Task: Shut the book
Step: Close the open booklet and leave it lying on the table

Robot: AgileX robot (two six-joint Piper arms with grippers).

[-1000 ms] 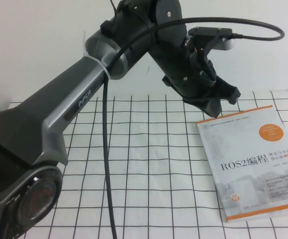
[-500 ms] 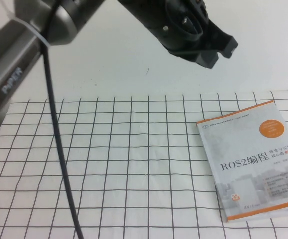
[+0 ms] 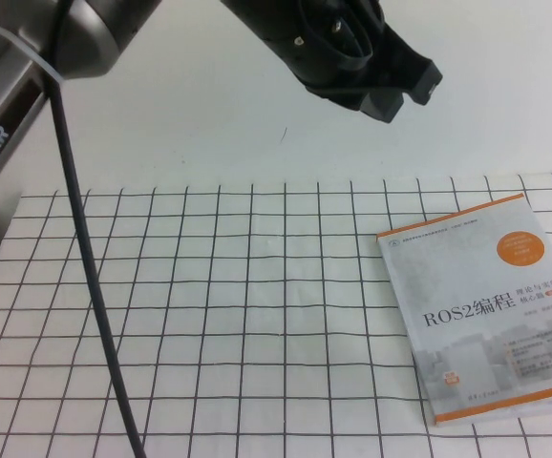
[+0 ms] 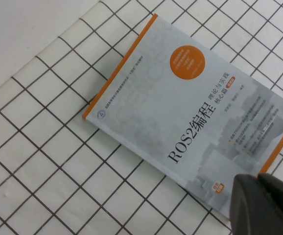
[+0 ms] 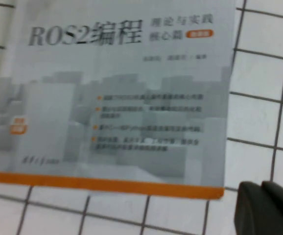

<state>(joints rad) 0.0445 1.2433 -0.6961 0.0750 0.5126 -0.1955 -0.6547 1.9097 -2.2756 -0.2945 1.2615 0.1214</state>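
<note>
I am lifting my left gripper [image 3: 408, 93], fingers pressed together and empty, further up at 1 o'clock, clear of the book [image 3: 486, 305] lying closed, cover up, at 4 o'clock, my right gripper [image 5: 266, 208], also pinched empty, hovering beside its corner, so the closing looks finished.

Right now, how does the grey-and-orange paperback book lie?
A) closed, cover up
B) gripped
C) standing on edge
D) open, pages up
A: the grey-and-orange paperback book lies flat, shut, title cover up on the gridded table; left gripper hangs high above, clear; right gripper hovers by its corner.
</note>
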